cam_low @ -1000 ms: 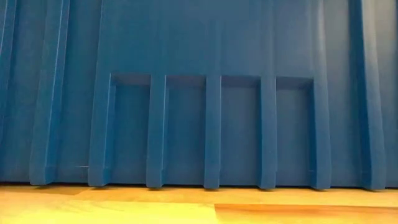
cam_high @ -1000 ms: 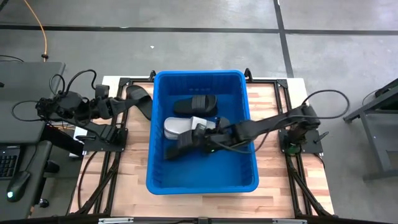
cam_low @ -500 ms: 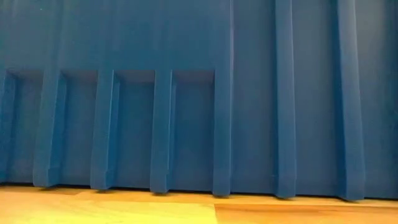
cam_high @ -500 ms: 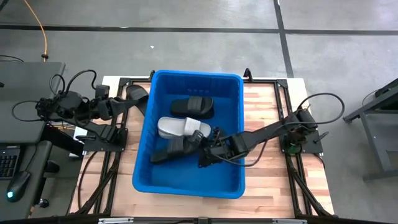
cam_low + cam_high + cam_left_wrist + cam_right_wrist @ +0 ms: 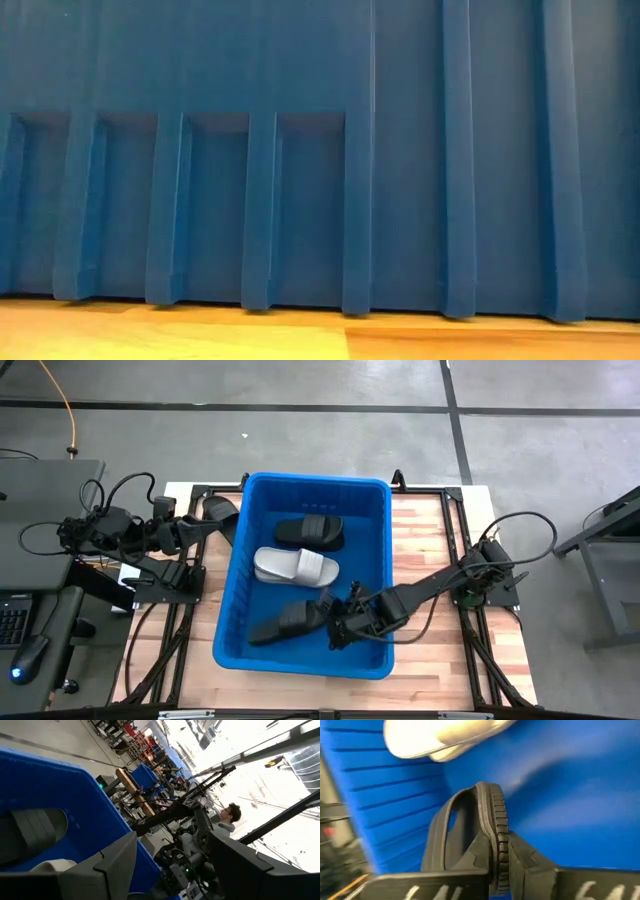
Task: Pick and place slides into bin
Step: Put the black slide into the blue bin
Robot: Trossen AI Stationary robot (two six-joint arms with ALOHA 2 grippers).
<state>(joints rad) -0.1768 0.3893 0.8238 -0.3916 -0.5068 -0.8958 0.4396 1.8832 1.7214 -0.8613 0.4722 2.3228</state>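
Note:
The blue bin (image 5: 230, 610) stands mid-table and fills the low view (image 5: 300, 150). Inside lie a black slide (image 5: 310, 530) at the far end and a light grey slide (image 5: 295, 565) in the middle. My right gripper (image 5: 336, 626) reaches into the bin from the right and is shut on another black slide (image 5: 288, 624) near the bin's near end. My left gripper (image 5: 205, 523) is open beside the bin's far left corner, next to a black slide (image 5: 222, 510) lying on the table outside the bin. My right gripper pinches the black slide's sole by its ribbed edge (image 5: 498, 832) at one end, between the two fingers. The fingers come slanting down from the table's right. The slide is turned on its side, its strap (image 5: 440, 827) arching off to one side, and reaches leftward low inside the bin.
The bin's ribbed wall (image 5: 450, 150) blocks the low view above the wooden table top (image 5: 200, 335). Bare wooden table (image 5: 430, 540) shows to the bin's right. A person shows far off in the left wrist view (image 5: 230, 815), beyond the table.
My right gripper has drawn back toward the table's near edge inside the bin, carrying the black slide off the light grey one, which now lies uncovered. Early in that second the bin slid toward the table's left and near edges; it has since stayed put.

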